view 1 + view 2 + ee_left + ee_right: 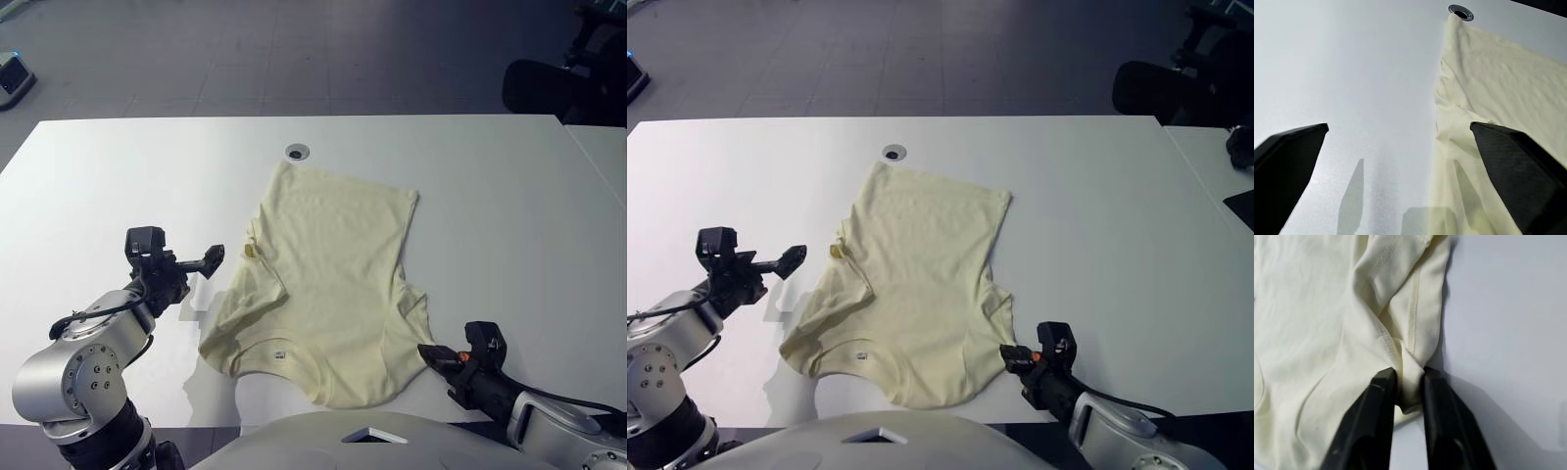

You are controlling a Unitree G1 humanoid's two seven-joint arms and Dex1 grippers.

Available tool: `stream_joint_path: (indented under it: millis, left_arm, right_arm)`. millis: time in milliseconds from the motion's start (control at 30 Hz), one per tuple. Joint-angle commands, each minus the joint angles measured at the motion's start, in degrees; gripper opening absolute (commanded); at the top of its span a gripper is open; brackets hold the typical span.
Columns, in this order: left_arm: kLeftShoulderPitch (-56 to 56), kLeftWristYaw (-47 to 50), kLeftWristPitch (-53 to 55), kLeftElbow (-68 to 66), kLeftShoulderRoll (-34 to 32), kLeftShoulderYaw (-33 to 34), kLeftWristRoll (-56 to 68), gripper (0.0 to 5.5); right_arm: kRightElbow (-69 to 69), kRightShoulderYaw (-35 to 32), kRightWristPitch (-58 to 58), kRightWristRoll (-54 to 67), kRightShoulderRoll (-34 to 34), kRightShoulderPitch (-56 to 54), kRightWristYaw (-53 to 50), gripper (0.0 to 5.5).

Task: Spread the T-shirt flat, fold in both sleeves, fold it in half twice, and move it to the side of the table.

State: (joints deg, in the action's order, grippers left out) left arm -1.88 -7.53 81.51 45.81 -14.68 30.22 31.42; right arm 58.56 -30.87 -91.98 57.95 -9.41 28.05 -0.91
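**Clerk:** Item one, right claw (1408,376). How is it being entered?

**Checker:** It is being entered as closed narrow on cloth. A fold of the right sleeve (416,311) of the T-shirt (328,284) is being pinched between its fingers, right at the tips.

**Clerk:** Item two, left claw (1399,126)?

**Checker:** It is being listed as spread wide, with nothing being carried. Bare table (490,196) is being seen beneath it. The shirt's edge is lying just beside one finger and is not being touched.

**Clerk:** And the garment?

**Checker:** It is being recorded as lying on the table between the two claws. The body is running ahead of both toward the cable port (297,151). The left sleeve (235,318) is being noted as bunched, just inward of the left claw.

**Clerk:** Which step is being logged?

**Checker:** Spreading flat is being judged as the step in hand, and as not yet done.

**Clerk:** What handling is being advised?

**Checker:** A slow draw of the pinched sleeve is being advised, outward from the shirt's body and low over the table, so that the thin fold is not being pulled out of the tips. A matching grip by the left claw on the bunched sleeve is also being advised. Otherwise the whole shirt is likely being dragged rather than stretched.
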Motion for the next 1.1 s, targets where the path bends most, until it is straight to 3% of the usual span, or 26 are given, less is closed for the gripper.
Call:
stream_joint_path:
  millis: [33,333,467,800,1033,1100]
  left_arm:
    - [-0.03,0.41,-0.53,-0.04,0.31,-0.65,-0.94,5.4]
    - [-1.49,1.76,-2.08,1.06,2.76,-1.38,-1.92,5.4]
    - [-2.98,2.4,-2.54,2.21,4.36,-1.85,-2.32,5.4]
    - [-3.81,2.85,-2.49,3.05,5.53,-2.2,-2.72,5.4]
    - [-2.6,3.09,-2.38,2.14,5.74,-3.95,-2.85,5.4]
    - [-2.54,3.0,-2.25,2.07,5.62,-4.22,-2.87,5.4]
  right_arm:
    - [-4.15,-1.67,-0.49,-1.75,-3.58,-6.02,-0.78,0.04]
    - [-18.99,-3.33,-0.45,-7.7,-20.12,-21.06,3.5,0.04]
    - [-16.5,-1.67,-0.46,-6.57,-21.6,-23.7,4.14,0.04]
    - [-7.97,0.61,-0.51,5.97,-14.22,-22.49,-3.88,0.04]
    - [-9.19,7.98,-0.49,9.05,-4.1,-24.36,-14.56,0.04]
    - [-9.7,9.66,-0.49,10.78,-0.4,-24.92,-17.06,0.45]
